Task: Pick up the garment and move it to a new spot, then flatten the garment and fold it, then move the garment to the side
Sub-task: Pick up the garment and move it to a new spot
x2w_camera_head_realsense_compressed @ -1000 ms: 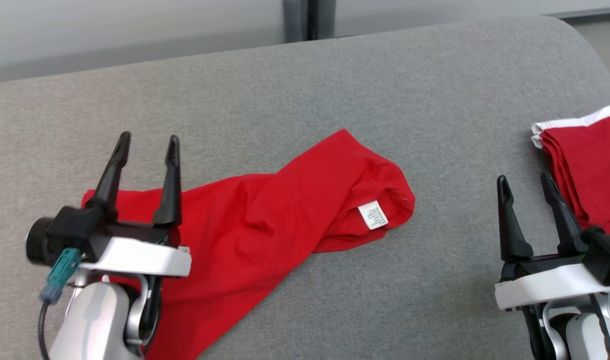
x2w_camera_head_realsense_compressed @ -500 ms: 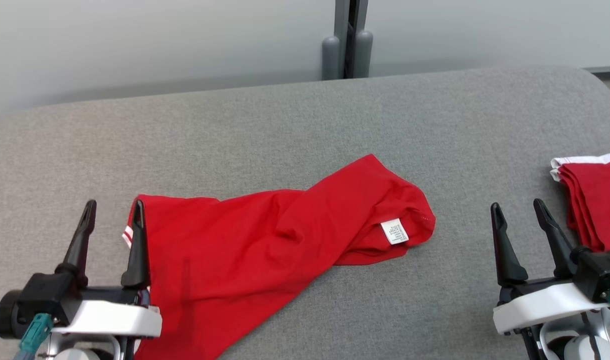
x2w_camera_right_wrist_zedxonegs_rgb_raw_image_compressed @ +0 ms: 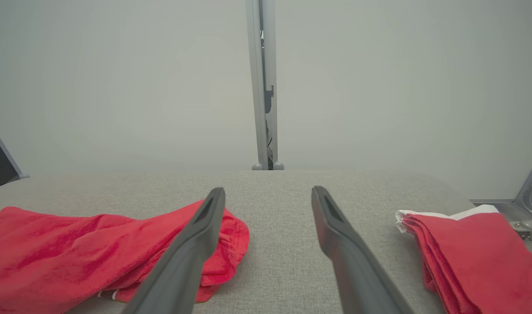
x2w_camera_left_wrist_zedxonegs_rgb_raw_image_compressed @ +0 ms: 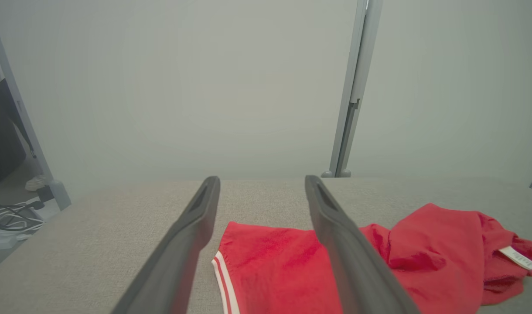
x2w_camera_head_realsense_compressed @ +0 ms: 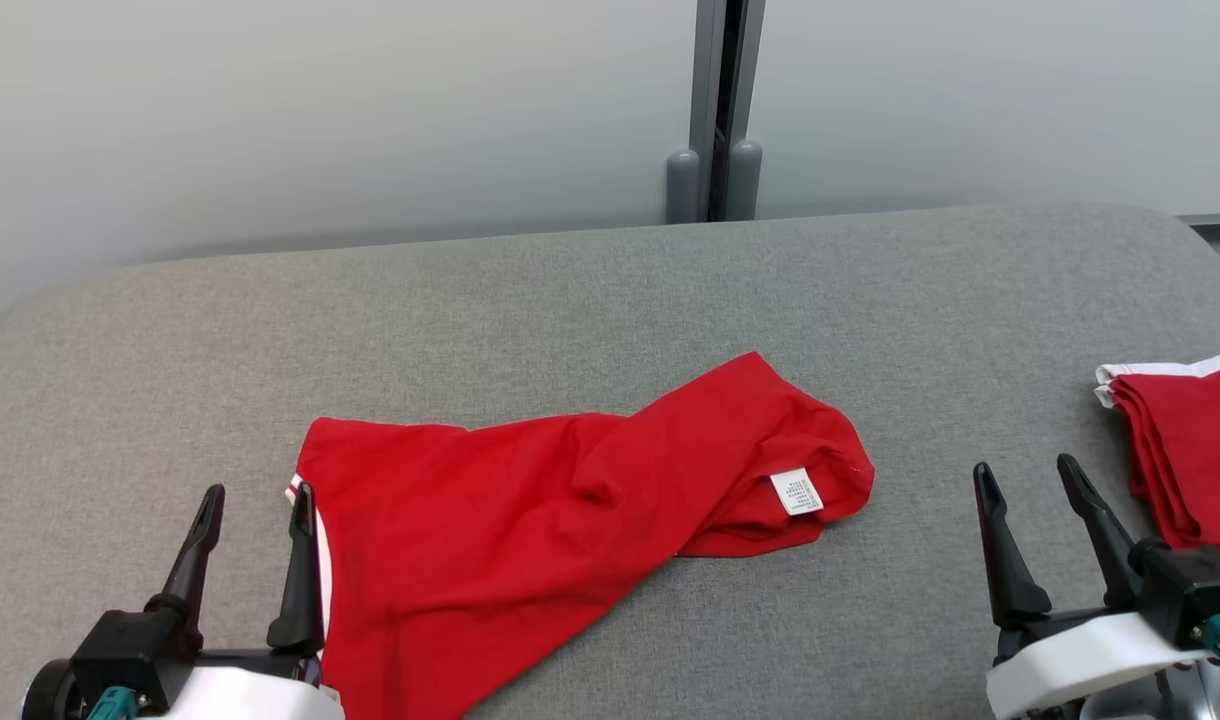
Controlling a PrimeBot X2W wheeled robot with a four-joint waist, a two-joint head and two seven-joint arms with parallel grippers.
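Observation:
A crumpled red garment (x2w_camera_head_realsense_compressed: 530, 520) with a white care label (x2w_camera_head_realsense_compressed: 797, 491) lies across the middle of the grey padded table (x2w_camera_head_realsense_compressed: 610, 300). A white-striped hem shows at its left end (x2w_camera_left_wrist_zedxonegs_rgb_raw_image_compressed: 220, 272). My left gripper (x2w_camera_head_realsense_compressed: 258, 493) stands open at the lower left, its right finger beside that hem, holding nothing. My right gripper (x2w_camera_head_realsense_compressed: 1026, 470) is open at the lower right, clear of the cloth. In the right wrist view the garment (x2w_camera_right_wrist_zedxonegs_rgb_raw_image_compressed: 74, 248) lies left of the fingers. In the left wrist view the garment (x2w_camera_left_wrist_zedxonegs_rgb_raw_image_compressed: 423, 253) spreads behind and right of the fingers.
A folded stack of red garments with white trim (x2w_camera_head_realsense_compressed: 1190, 440) sits at the table's right edge, also in the right wrist view as the stack (x2w_camera_right_wrist_zedxonegs_rgb_raw_image_compressed: 471, 253). A pale wall with a grey post (x2w_camera_head_realsense_compressed: 715, 110) runs behind the table. Cables lie on the floor (x2w_camera_left_wrist_zedxonegs_rgb_raw_image_compressed: 8, 218) at left.
The head camera has tilted up, so the whole scene sits lower in the picture. My left gripper has drawn back off the garment to its left end. Both grippers stay open.

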